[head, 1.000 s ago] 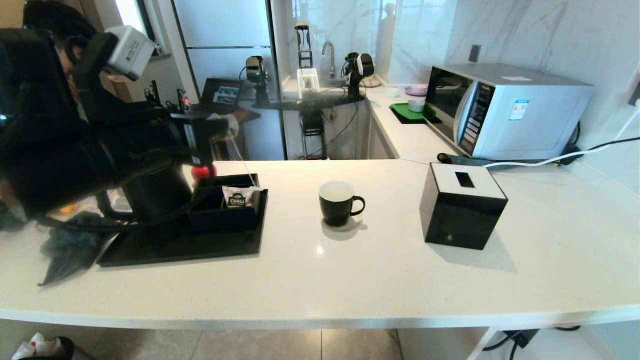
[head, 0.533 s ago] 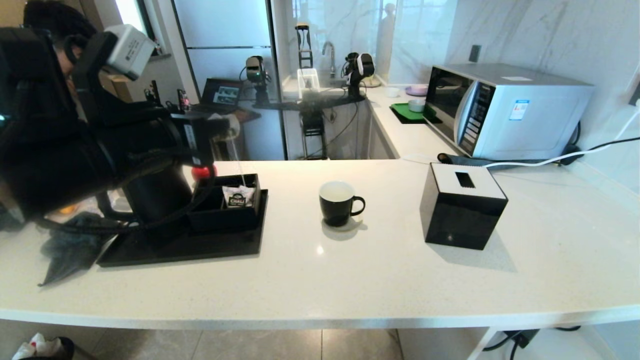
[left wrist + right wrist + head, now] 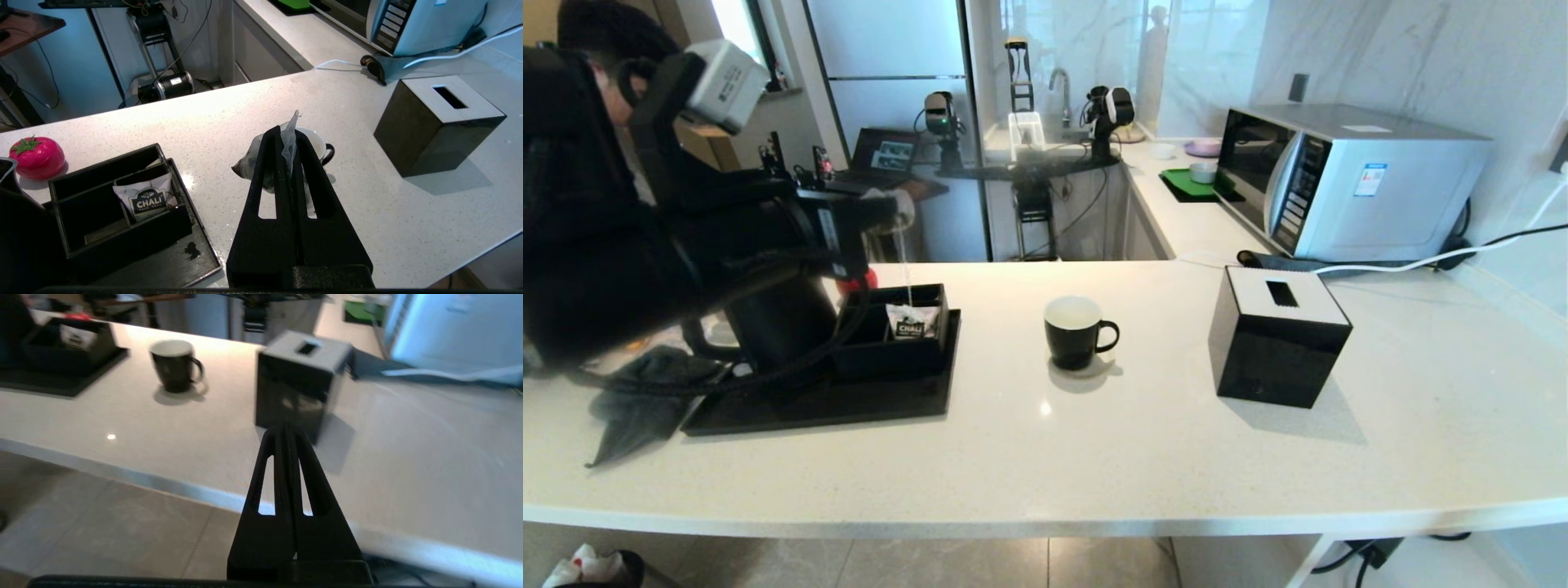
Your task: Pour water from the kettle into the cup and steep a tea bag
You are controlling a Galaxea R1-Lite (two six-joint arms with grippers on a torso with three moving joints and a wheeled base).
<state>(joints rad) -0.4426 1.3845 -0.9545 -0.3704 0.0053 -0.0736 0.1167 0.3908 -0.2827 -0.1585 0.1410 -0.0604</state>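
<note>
My left gripper (image 3: 287, 132) is shut on the tea bag (image 3: 246, 161), a pale pouch with dark contents pinched at its top. In the head view this left gripper (image 3: 892, 214) hangs in the air above the black organizer box (image 3: 892, 336), and the bag's thin white string (image 3: 904, 265) drops toward the box. The black cup (image 3: 1076, 331) with a white inside stands on the counter to the right. The black kettle (image 3: 772, 320) stands on the tray, partly hidden behind my left arm. My right gripper (image 3: 286, 430) is shut and empty, raised in front of the counter edge.
A white "CHALI" sachet (image 3: 912, 322) leans in the organizer box on the black tray (image 3: 817, 408). A black tissue box (image 3: 1278, 336) stands right of the cup, and a microwave (image 3: 1347, 180) is behind it. A red tomato (image 3: 37, 157) lies behind the tray.
The left arm has shifted slightly, and the hanging string has swung left so that it hangs nearly straight down. The cup and the kettle have not moved.
</note>
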